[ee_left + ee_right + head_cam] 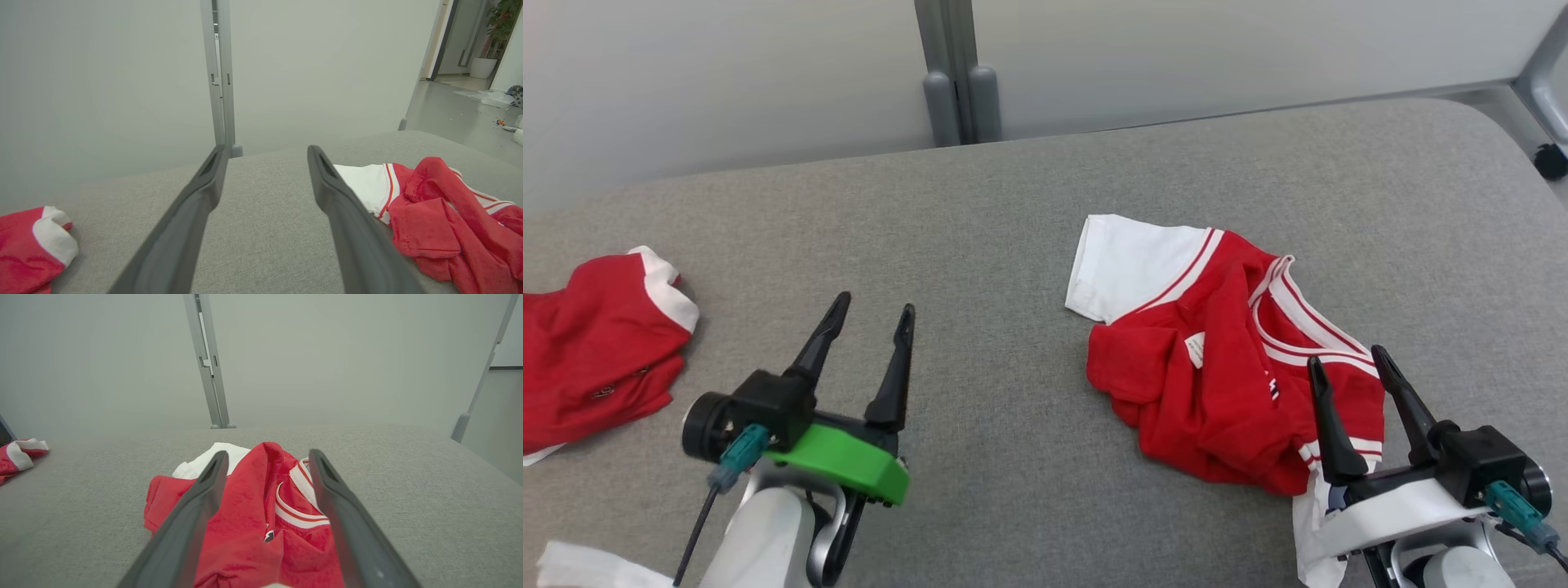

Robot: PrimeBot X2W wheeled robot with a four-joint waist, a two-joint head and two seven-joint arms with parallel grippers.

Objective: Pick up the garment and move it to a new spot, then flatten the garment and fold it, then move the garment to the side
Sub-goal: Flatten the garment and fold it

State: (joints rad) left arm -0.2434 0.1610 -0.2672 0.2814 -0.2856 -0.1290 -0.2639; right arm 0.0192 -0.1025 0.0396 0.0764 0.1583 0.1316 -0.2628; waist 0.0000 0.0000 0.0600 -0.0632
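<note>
I judge the crumpled garment [1176, 392] light and limp, best pinched at its bunched fold by my released right pincer [1346, 357]; left pincer [876, 304], also released, well apart.

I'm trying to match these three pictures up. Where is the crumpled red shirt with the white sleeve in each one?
Head view: red shirt, right of centre, at the right gripper's tips.
Left wrist view: lower right corner.
Right wrist view: bottom centre, between that gripper's fingers.
Shared landmark: the grey post behind the grey surface, top centre-left in all three.
</note>
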